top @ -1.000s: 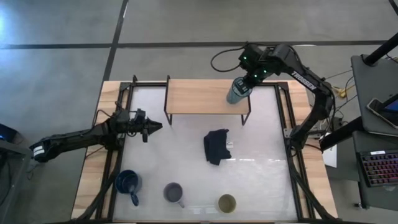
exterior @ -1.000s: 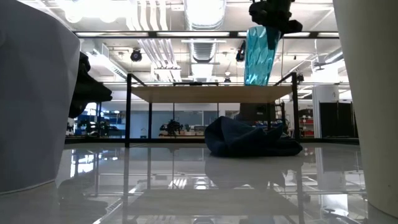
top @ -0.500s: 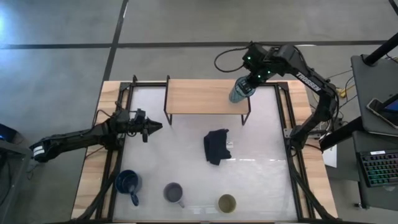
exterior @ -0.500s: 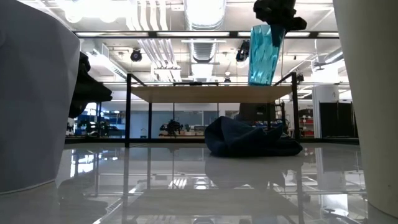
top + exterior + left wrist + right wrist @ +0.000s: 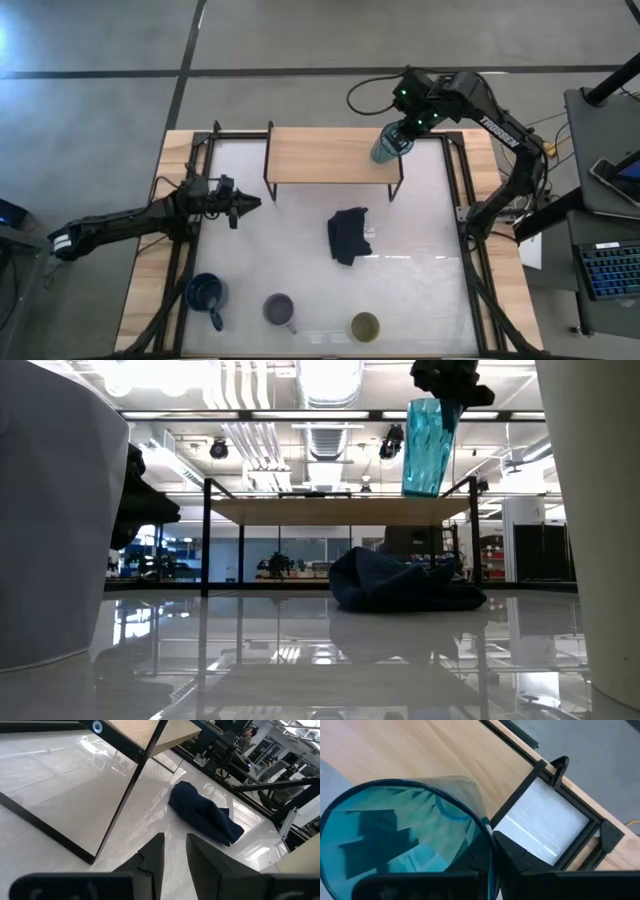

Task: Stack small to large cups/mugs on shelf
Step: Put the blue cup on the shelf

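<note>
The tall translucent teal mug point(image 5: 385, 148) point(image 5: 424, 448) stands slightly tilted at the right end of the light-wood shelf point(image 5: 318, 152) point(image 5: 320, 510). My right gripper point(image 5: 404, 127) point(image 5: 492, 870) is shut on it from above. Whether its base touches the board, I cannot tell. The dark blue mug point(image 5: 205, 294), grey-lavender mug point(image 5: 279, 310) and beige cup point(image 5: 365, 326) stand in a row along the table's near edge. My left gripper point(image 5: 243, 205) point(image 5: 175, 840) waits left of the shelf, low over the table, open by a narrow gap and empty. My right gripper holds the teal mug by its rim point(image 5: 489, 842), on the side toward the table's far right. One finger is inside the mug and one finger point(image 5: 520, 865) outside the wall. The fingers come slanting down from the far right. The mug hangs slightly tilted at the shelf top.
A crumpled dark navy cloth point(image 5: 347, 235) point(image 5: 205, 817) lies on the white tabletop just in front of the shelf's right half. The shelf's black legs point(image 5: 127, 795) stand at its corners. The rest of the shelf board, left of the teal mug, is bare.
My right gripper has carried the teal mug a little toward the table's right edge along the shelf's right end, staying shut on it. The mug remains slightly tilted.
</note>
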Action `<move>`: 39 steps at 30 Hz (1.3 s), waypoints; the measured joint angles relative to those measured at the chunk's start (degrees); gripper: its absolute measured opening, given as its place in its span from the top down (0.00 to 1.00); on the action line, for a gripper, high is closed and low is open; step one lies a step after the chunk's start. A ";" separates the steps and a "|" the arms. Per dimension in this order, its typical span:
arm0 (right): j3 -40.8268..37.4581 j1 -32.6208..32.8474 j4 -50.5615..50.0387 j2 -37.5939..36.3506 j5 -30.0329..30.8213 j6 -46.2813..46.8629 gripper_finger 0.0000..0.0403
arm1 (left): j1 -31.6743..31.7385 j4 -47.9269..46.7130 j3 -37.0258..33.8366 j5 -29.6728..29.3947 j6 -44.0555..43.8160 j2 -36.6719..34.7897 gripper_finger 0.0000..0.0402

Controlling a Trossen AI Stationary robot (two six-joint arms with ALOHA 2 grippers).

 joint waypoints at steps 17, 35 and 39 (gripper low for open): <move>0.72 0.31 0.28 0.00 -0.22 0.39 0.64 | 0.01 0.01 0.00 -0.01 0.00 -0.01 0.83; 2.17 0.31 0.30 -0.43 -0.44 -0.50 0.62 | 0.02 0.00 0.00 -0.01 -0.01 -0.01 0.83; 1.92 0.31 0.30 -0.55 -0.69 -0.66 0.59 | 0.02 0.00 -0.01 -0.01 -0.01 -0.01 0.83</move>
